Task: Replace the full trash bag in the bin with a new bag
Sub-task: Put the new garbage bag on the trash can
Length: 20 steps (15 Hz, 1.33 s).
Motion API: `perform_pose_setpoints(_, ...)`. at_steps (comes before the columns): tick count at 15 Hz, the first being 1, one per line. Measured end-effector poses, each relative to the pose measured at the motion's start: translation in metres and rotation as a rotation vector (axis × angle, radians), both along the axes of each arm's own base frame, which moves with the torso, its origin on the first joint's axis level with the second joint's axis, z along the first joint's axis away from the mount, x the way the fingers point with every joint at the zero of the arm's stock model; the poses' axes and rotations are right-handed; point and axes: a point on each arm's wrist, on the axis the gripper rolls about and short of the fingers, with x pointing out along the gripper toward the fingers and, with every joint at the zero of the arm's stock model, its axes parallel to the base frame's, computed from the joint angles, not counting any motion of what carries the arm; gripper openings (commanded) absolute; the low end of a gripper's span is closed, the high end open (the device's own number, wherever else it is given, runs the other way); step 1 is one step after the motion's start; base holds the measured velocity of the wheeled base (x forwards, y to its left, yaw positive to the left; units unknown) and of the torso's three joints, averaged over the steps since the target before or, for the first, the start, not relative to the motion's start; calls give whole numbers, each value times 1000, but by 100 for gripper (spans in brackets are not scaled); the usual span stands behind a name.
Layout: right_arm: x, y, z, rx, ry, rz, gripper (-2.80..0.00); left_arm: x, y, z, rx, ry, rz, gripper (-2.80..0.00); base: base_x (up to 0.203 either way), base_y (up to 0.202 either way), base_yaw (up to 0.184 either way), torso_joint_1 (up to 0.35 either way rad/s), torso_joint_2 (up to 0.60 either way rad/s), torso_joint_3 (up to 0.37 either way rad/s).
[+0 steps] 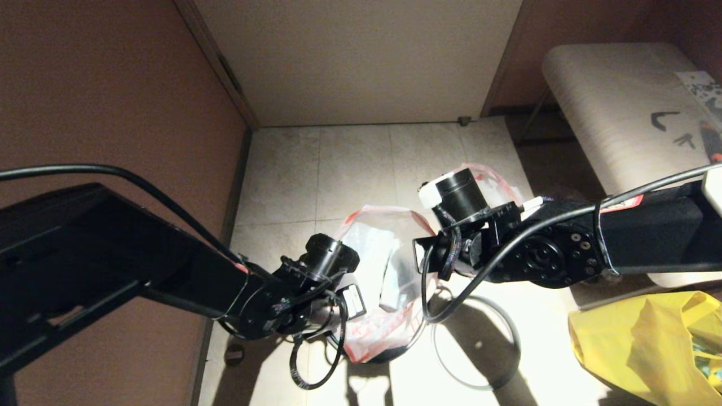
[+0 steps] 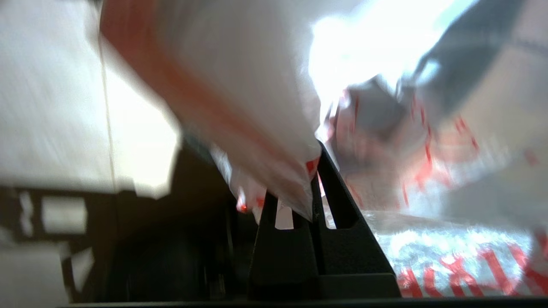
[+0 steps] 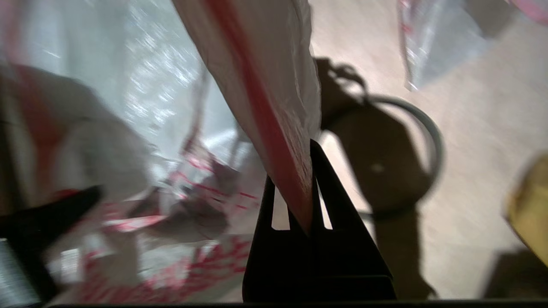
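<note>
The full trash bag (image 1: 377, 265), translucent white with a pink-red hem and white labels showing through, hangs between my two arms over the tiled floor. My left gripper (image 2: 299, 179) is shut on a fold of its hem (image 2: 274, 158) on the bag's left side. On the bag's right side, my right gripper (image 3: 295, 171) is shut on the red hem strip (image 3: 274, 141). Red-printed wrappers (image 2: 462, 265) lie inside. A dark curved edge below the bag looks like the bin (image 1: 389, 355); the rest of it is hidden. Another limp translucent bag with a pink hem, apparently the new bag (image 1: 496, 180), lies behind my right wrist.
A thin grey hoop (image 1: 514, 344) lies flat on the floor right of the bag, also in the right wrist view (image 3: 434, 141). A big yellow bag (image 1: 648, 344) sits at the right. A pale bench (image 1: 609, 113) stands beyond it. A brown wall (image 1: 113, 101) closes the left.
</note>
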Motion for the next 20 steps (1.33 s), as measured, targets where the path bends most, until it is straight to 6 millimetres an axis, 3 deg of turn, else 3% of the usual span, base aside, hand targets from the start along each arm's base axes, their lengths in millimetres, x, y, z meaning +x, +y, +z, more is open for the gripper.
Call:
perform_pose_setpoints(4, 36, 4, 12, 111, -136, 48, -280, 49, 0, 7, 138, -140, 24, -280, 0, 0, 0, 0, 0, 0)
perform_pose_setpoints(6, 40, 4, 0, 110, -105, 52, -280, 53, 4, 1, 198, -147, 45, -280, 0, 0, 0, 0, 0, 0)
perform_pose_setpoints(14, -11, -16, -85, 6, 94, 43, -280, -28, 22, -48, 254, -114, -25, -280, 0, 0, 0, 0, 0, 0)
perform_pose_setpoints(17, -14, -23, -115, -25, 122, 40, -280, -39, 36, -70, 279, -116, -12, -280, 0, 0, 0, 0, 0, 0)
perform_pose_setpoints(20, -5, -20, -141, -54, 146, 41, -280, -34, 36, -90, 319, -92, -29, -280, 0, 0, 0, 0, 0, 0)
